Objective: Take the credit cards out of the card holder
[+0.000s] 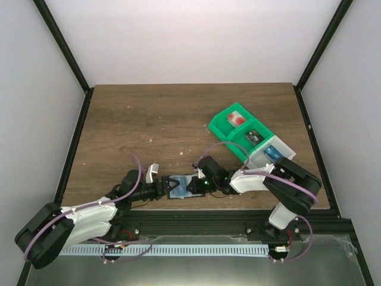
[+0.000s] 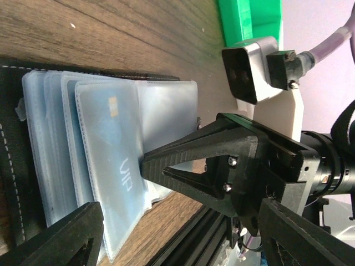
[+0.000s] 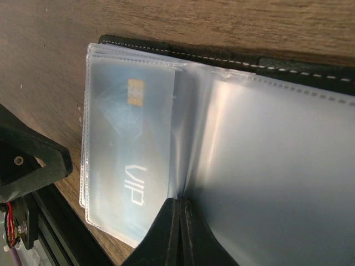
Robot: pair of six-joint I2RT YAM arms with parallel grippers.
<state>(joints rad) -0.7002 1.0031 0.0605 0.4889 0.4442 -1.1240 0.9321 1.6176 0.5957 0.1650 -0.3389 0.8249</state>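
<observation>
The small black bifold card holder (image 1: 180,186) lies open on the brown wooden table (image 1: 149,119). The green plastic tray (image 1: 221,125) is well beyond it to the right. A pale blue plastic card marked VIP (image 3: 130,160) sits in the holder's top clear sleeve, so the extraction step is in hand. The right gripper (image 3: 178,213) is pinched fully closed at the holder's sleeve fold; whether it nips film I cannot tell. The left gripper (image 1: 161,189) gapes wide at the holder's left edge, holding nothing. Next, probably, one gripper must pin the holder while the other pinches the card's exposed edge and slides it out.
</observation>
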